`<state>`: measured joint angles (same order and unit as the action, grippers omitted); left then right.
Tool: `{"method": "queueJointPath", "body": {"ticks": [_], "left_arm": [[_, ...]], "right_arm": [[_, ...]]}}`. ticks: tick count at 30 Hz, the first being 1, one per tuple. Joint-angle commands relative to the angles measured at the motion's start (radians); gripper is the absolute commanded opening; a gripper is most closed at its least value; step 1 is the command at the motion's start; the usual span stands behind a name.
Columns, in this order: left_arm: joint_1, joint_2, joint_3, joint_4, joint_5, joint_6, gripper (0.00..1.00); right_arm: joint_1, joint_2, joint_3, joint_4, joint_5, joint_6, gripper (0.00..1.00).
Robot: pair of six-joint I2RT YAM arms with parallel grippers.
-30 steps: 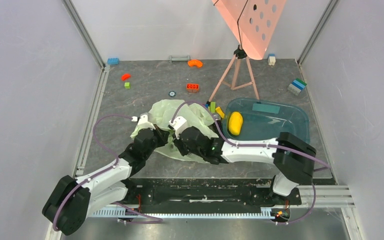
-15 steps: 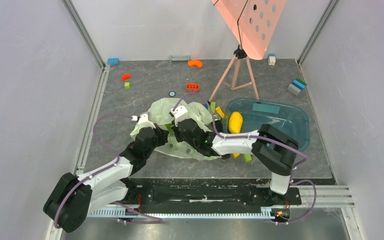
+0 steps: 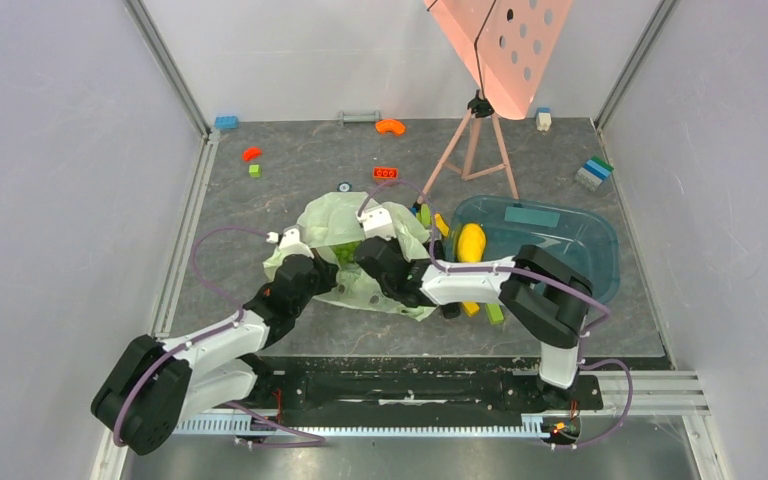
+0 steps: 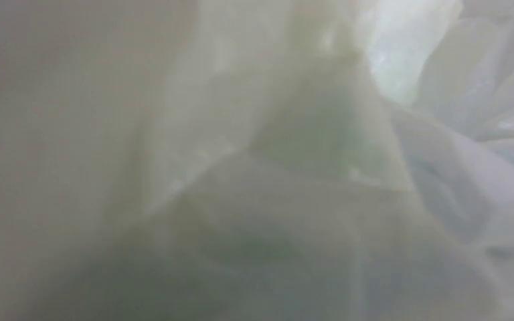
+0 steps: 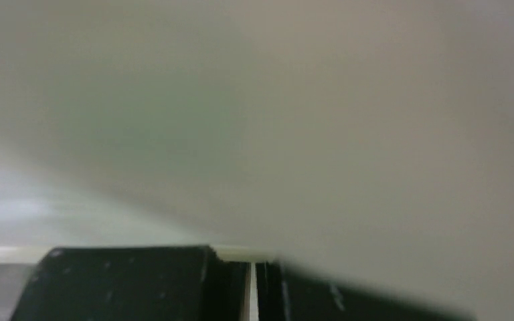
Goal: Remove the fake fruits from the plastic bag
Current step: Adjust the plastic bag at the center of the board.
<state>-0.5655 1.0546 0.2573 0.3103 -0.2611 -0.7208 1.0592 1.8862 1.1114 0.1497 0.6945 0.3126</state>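
so the grey counter has the plastic bag slumped in a crinkly pale-green heap near the middle, and just to its right sits a see-through teal tray. Both arms are reaching into that heap from the near side. The left end effector and the right end effector are buried in the folds, both closed, though honestly I can't tell whether either one is pinching anything. The wrist cams don't help: the left one is filled with blurry bag film and the right one is a pale smear with a dark bit of its own hardware along the bottom. Progress-wise, the yellow fruit is already out, lying at the left end of the tray as far as I can tell. There's a greenish patch showing through the plastic between the two wrists, and my guess is that's the green fruit, so that one is left to fish out. Small bricks are scattered toward the back, not part of this
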Motion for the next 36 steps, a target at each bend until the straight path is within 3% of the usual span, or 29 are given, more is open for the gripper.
{"method": "queueJointPath", "body": {"ticks": [1, 10, 17, 24, 32, 36], "left_arm": [[-0.005, 0.022, 0.027, 0.052, -0.03, -0.046, 0.02], [-0.005, 0.021, 0.026, 0.053, -0.04, -0.042, 0.02], [-0.005, 0.036, 0.025, 0.076, -0.001, -0.02, 0.02], [-0.027, 0.041, -0.021, 0.19, 0.145, 0.064, 0.02], [-0.133, 0.079, -0.056, 0.267, 0.126, 0.097, 0.02], [-0.174, 0.131, -0.052, 0.311, 0.117, 0.09, 0.02]], "right_arm": [[-0.016, -0.103, -0.087, -0.112, 0.094, 0.077, 0.0], [-0.033, -0.224, -0.273, -0.14, 0.078, 0.179, 0.0], [-0.033, -0.25, -0.315, -0.137, 0.026, 0.166, 0.02], [-0.031, -0.399, -0.344, 0.023, -0.134, 0.002, 0.25], [-0.032, -0.478, -0.298, 0.046, -0.283, -0.052, 0.28], [-0.032, -0.443, -0.275, 0.059, -0.274, -0.066, 0.4]]}}
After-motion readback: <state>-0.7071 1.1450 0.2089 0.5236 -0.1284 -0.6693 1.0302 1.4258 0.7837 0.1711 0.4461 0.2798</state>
